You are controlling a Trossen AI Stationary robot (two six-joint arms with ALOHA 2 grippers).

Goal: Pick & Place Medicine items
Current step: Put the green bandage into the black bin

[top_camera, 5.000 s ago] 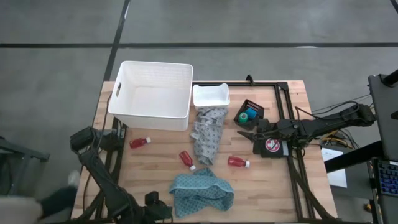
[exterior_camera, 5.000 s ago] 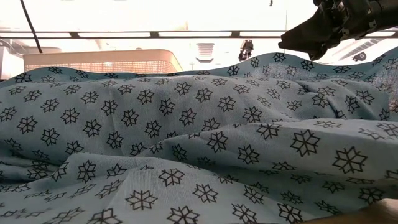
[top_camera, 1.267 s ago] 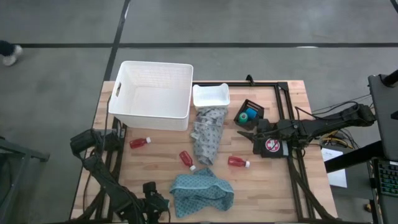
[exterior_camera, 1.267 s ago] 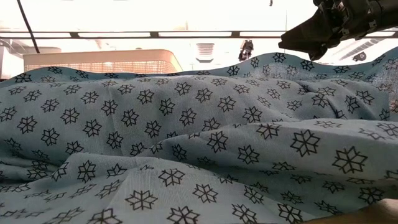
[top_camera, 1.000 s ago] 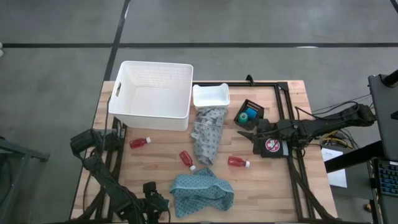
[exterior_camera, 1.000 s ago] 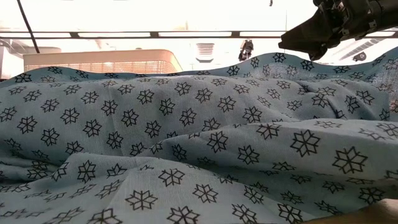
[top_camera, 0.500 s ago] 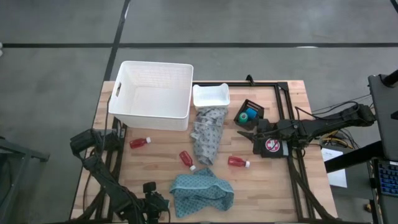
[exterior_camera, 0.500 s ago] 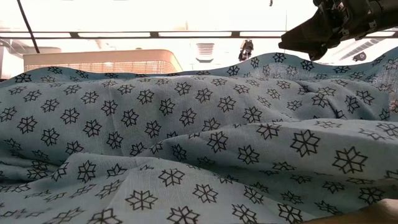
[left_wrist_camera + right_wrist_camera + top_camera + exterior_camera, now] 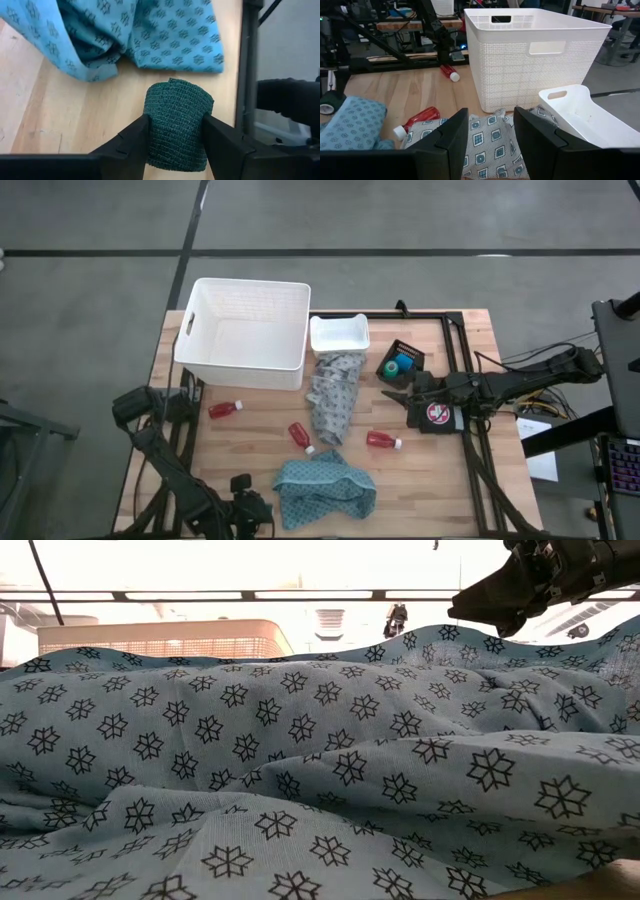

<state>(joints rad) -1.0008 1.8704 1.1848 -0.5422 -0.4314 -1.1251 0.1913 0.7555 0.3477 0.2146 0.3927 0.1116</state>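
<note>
My left gripper [image 9: 176, 145] is near the table's near edge, beside the teal cloth [image 9: 325, 488], and is shut on a dark green round roll [image 9: 177, 122]. My right gripper [image 9: 386, 393] is open and touches nothing. It hovers at the right of the grey patterned cloth [image 9: 490, 145]. Three red bottles with white caps lie on their sides on the wood [image 9: 225, 409] [image 9: 301, 436] [image 9: 384, 441]. A green roll and a blue roll sit in a small black tray, just far of the right gripper. My left gripper pinches the green roll between its two fingers [image 9: 131, 142], one on each side of the roll's curved wall [image 9: 150, 130]. The fingers lie along the roll, whose end [image 9: 179, 87] points away from the wrist. Whether the roll rests on the table I cannot tell.
A large white basket [image 9: 245, 330] stands at the far left, with a small white tray [image 9: 339, 333] beside it. A black pouch with a red-and-white cross [image 9: 437, 415] lies under the right arm. A black frame [image 9: 462, 380] runs along the right side. The teal cloth fills the low view.
</note>
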